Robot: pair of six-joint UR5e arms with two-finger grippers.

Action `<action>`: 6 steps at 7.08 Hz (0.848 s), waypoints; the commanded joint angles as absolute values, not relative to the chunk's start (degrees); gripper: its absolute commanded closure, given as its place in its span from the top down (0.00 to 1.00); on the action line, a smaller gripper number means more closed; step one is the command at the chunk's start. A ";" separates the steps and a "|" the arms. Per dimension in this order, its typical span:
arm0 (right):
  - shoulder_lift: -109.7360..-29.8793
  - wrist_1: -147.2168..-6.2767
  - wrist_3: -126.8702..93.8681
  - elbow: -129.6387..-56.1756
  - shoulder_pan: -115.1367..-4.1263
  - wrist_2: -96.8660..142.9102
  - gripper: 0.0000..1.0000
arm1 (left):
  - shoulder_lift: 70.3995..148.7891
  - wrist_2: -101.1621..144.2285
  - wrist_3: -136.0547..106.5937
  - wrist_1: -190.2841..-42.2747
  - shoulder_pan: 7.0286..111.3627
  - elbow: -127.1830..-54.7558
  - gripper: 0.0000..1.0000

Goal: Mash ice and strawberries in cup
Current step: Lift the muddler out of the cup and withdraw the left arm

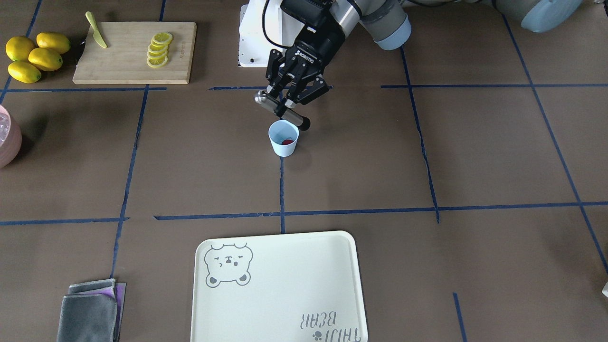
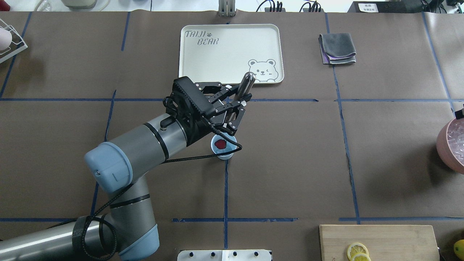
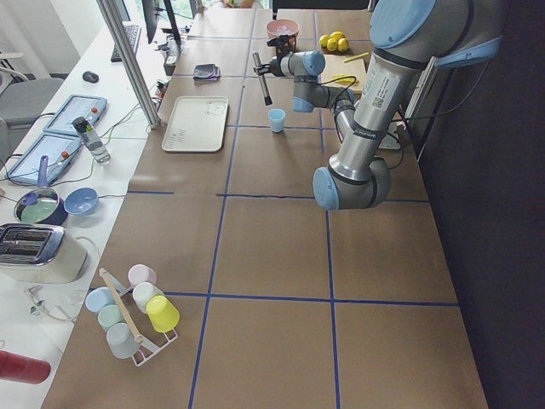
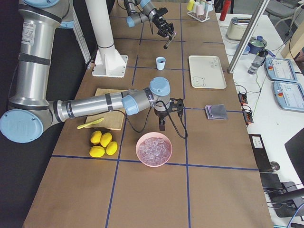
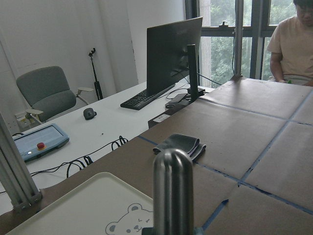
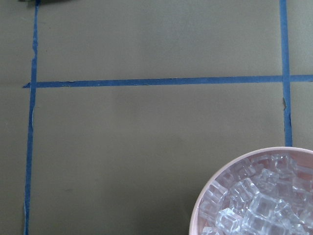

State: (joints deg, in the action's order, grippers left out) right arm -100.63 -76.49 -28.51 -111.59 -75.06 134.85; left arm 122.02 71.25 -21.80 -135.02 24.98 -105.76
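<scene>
- While the left gripper hangs high above the small pale-blue plastic cup, its 2 fingers are pinched on a steel cylindrical muddler with a black tip. The tool is held at a slant, not upright.
- From the front-facing camera, the muddler's black tip sits at 2 o'clock of the cup's mouth, well above the rim and not inside it. Its rounded steel end points off toward 10 o'clock.
- From overhead, the cup stands upright on the brown paper-covered table at 6 o'clock of the cream bear-printed tray, well apart from it. 1 dark-red strawberry lies in the bottom of the cup.
- Any ice in the cup is too faint to make out. Clear ice cubes fill the round pink bowl at 3 o'clock on the overhead table.
- The right gripper hovers near that bowl, at its 12 o'clock in the right-side view. It is spread wide open.
- The step in hand looks like bringing the muddler to the cup. The berry appears whole, so mashing has probably not begun.
- The next move calls for swinging the tool upright, centring the black tip over the mouth and lowering it straight onto the berry, then pressing and twisting.
- Nothing braces the light cup, so an off-centre push could tip or skid it.
</scene>
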 commanded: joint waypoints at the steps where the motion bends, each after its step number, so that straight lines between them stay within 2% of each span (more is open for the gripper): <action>1: -100.63 -76.46 -28.56 -111.62 -75.06 134.82 1.00 | 115.87 72.93 -21.97 -128.68 29.42 -106.53 0.00; 3: -100.63 -76.46 -28.56 -111.71 -75.06 134.74 1.00 | 114.52 94.01 -27.64 -113.54 41.42 -106.79 0.00; 6: -101.16 -76.46 -28.48 -111.97 -75.67 134.74 1.00 | 99.45 120.16 -27.68 -112.24 60.40 -104.87 0.00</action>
